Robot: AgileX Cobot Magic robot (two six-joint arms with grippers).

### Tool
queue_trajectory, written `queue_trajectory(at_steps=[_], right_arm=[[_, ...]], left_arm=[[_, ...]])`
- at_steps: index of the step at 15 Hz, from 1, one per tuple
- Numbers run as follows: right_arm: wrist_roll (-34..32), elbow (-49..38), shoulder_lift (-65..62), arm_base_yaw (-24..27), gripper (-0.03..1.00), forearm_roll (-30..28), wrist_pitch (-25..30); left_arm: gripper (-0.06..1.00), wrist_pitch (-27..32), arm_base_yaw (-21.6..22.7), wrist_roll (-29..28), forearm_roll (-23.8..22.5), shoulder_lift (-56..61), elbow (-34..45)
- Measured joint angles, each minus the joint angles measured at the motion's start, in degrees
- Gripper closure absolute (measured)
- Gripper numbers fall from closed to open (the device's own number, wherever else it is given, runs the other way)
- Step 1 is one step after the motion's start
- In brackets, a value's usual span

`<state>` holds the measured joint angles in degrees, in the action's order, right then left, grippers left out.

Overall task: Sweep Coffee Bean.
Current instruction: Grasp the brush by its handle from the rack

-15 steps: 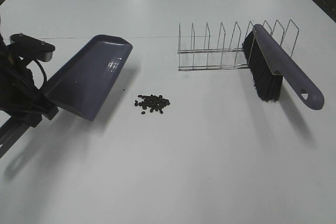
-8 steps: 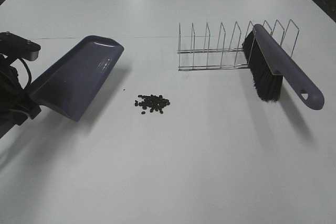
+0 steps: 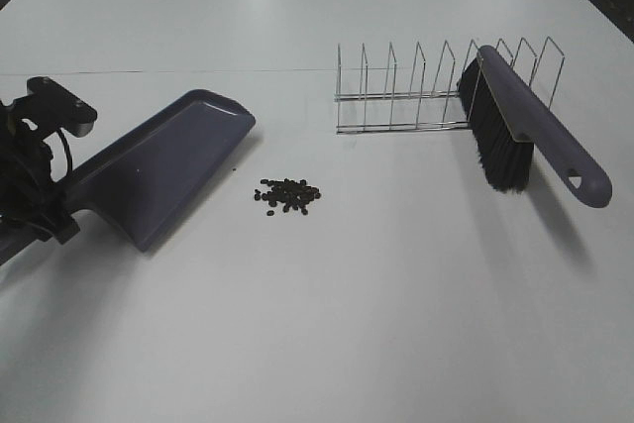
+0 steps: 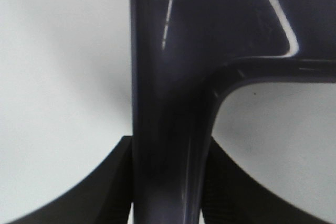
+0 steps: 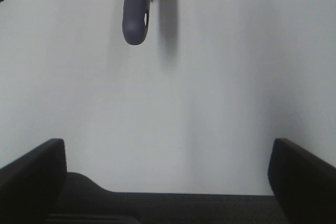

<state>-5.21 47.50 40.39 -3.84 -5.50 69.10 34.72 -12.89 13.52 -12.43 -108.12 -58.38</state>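
A loose cluster of coffee beans (image 3: 287,195) lies on the white table (image 3: 347,324), left of the middle. My left gripper (image 3: 67,207) is shut on the handle of a purple dustpan (image 3: 163,165). The pan slopes down toward the beans, with its lip a short way to their left. In the left wrist view the dustpan handle (image 4: 168,129) runs between the dark fingers (image 4: 113,182). A purple brush (image 3: 525,131) with black bristles leans in a wire rack (image 3: 406,96) at the back right. My right gripper (image 5: 168,182) is open over bare table, with the brush handle (image 5: 136,9) ahead of it.
The wire rack stands behind and to the right of the beans, with several upright dividers. The brush handle sticks out past the rack's right end. Dark floor shows beyond the table's far corners.
The left arm swung the dustpan left, then brought it back down. The pan now lies flatter, with its lip lower and closer to the beans. Brush and beans have not moved.
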Motion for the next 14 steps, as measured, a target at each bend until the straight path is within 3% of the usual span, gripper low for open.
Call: queue_trajectory(at_steps=[3, 6, 14], right_arm=[[1.43, 8.54, 11.00, 0.00, 0.01, 2.75, 1.03], [2.46, 19.94, 22.63, 0.00, 0.03, 3.21, 1.03], [5.21, 35.29, 42.28, 0.00, 0.05, 3.72, 1.03]], left_arm=[[0.63, 3.38, -1.43, 3.95, 3.44, -3.50, -6.02], [0.63, 11.12, -2.92, 7.62, 7.45, -7.79, -13.01], [0.63, 12.26, -2.92, 0.74, 6.07, -9.17, -13.64]])
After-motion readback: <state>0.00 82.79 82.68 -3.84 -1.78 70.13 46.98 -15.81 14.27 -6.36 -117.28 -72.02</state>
